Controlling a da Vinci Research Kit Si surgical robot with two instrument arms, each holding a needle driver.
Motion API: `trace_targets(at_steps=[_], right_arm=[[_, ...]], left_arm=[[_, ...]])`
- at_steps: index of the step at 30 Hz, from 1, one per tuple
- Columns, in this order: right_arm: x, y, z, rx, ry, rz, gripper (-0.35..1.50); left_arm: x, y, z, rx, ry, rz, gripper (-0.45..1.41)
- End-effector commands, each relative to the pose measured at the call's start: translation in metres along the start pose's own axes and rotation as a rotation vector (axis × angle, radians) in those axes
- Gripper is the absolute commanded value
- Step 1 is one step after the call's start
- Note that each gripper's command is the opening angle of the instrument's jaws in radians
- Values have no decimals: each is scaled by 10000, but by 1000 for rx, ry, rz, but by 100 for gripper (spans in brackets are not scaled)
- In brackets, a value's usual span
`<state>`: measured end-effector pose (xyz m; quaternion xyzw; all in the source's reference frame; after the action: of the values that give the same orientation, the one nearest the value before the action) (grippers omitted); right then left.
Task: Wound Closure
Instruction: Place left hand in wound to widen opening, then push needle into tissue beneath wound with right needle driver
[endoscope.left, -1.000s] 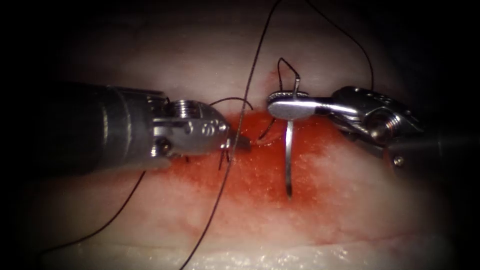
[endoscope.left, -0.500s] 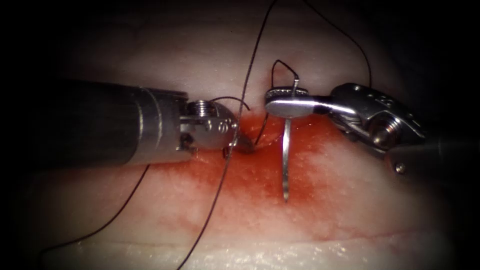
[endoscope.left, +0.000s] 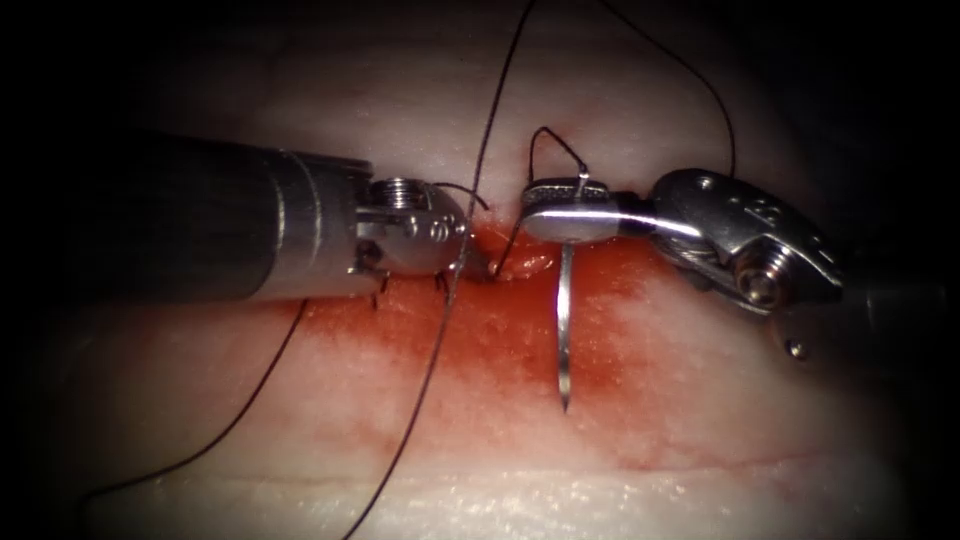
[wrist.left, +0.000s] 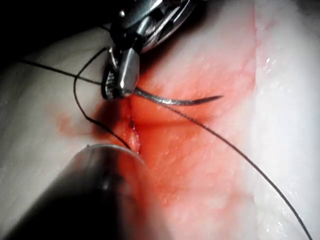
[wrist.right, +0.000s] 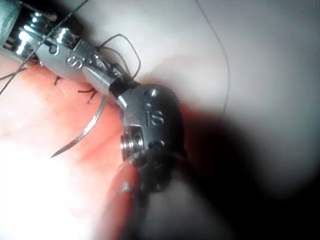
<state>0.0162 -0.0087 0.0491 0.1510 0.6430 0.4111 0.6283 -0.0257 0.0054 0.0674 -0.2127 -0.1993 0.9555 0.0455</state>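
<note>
Right now my right tool (endoscope.left: 560, 212) clamps the needle (endoscope.left: 564, 330) near its thread end at centre frame, tip hanging free above the tissue (endoscope.left: 700, 400), while my left tool (endoscope.left: 478, 268) pinches the cut's edge, centre-left.

We see both tools in polished, glossy metal: left tool (endoscope.left: 470, 262) w/ a matt grey shaft, right tool (endoscope.left: 565, 213) w/ a bright mirror sheen. Needle (endoscope.left: 563, 330) is thin shiny steel. Thread (endoscope.left: 440, 330) looks dark, fine, matt. Tissue (endoscope.left: 700, 400) is pale, moist, w/ glistening red fluid (endoscope.left: 500, 340).
</note>
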Motion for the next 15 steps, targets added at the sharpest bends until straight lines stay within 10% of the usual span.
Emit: trace_targets(at_steps=[1, 5, 15], right_arm=[[-4, 3, 8, 1, 10, -11, -35], [0, 9, 13, -4, 14, -55, -35], [8, 16, 24, -3, 57, -170, -35]], left_arm=[[2, 0, 7, -18, -1, -3, -45], [4, 14, 8, -66, 12, -25, -45], [0, 24, 4, -85, 3, -48, 21]])
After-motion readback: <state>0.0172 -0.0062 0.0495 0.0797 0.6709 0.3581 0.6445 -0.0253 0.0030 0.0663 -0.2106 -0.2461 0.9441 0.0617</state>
